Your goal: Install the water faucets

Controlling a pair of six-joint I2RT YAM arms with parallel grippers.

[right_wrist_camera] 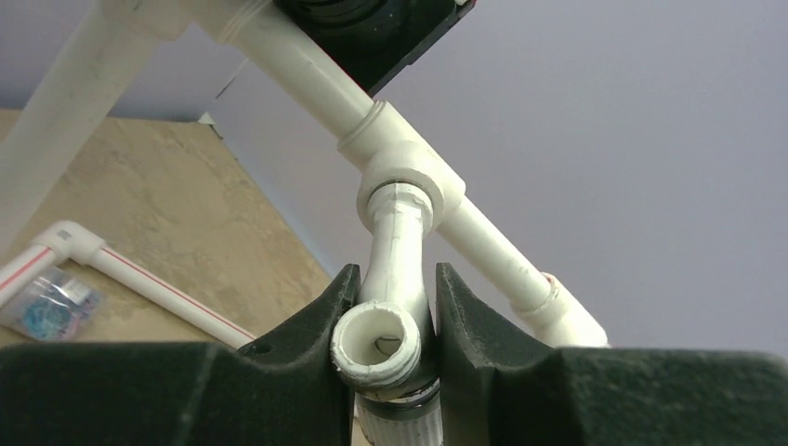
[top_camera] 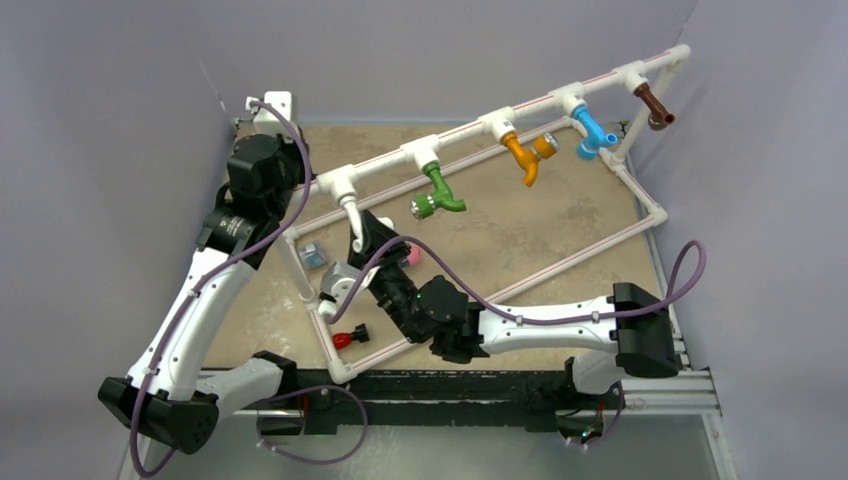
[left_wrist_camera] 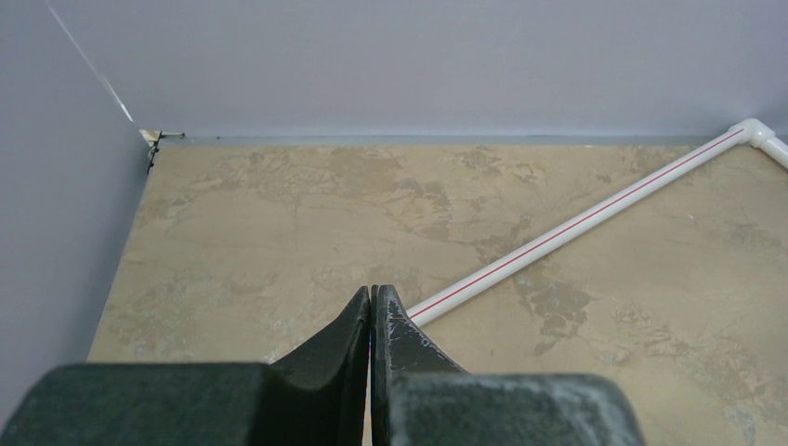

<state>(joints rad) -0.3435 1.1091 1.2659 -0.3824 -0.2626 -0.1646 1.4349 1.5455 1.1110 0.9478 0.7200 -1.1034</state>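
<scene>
The white faucet (top_camera: 352, 215) hangs from the leftmost T-fitting (top_camera: 338, 183) of the white pipe frame (top_camera: 560, 255). My right gripper (top_camera: 364, 236) is shut on it. In the right wrist view the faucet (right_wrist_camera: 395, 251) sits between my fingers (right_wrist_camera: 390, 279), its stem seated in the T-fitting (right_wrist_camera: 409, 167) and its open spout facing the camera. The green (top_camera: 438, 188), orange (top_camera: 525, 155), blue (top_camera: 594, 132) and brown (top_camera: 654, 104) faucets hang from the other fittings. My left gripper (left_wrist_camera: 372, 293) is shut and empty above the table, at the back left (top_camera: 290, 170).
A pink-capped cylinder (top_camera: 412, 256), a small blue packet (top_camera: 314, 255), a grey-white round part (top_camera: 340, 280) and a red-and-black piece (top_camera: 348, 337) lie inside the frame's left end. The frame's low pipe (left_wrist_camera: 576, 228) runs off from my left fingertips. Grey walls enclose the table.
</scene>
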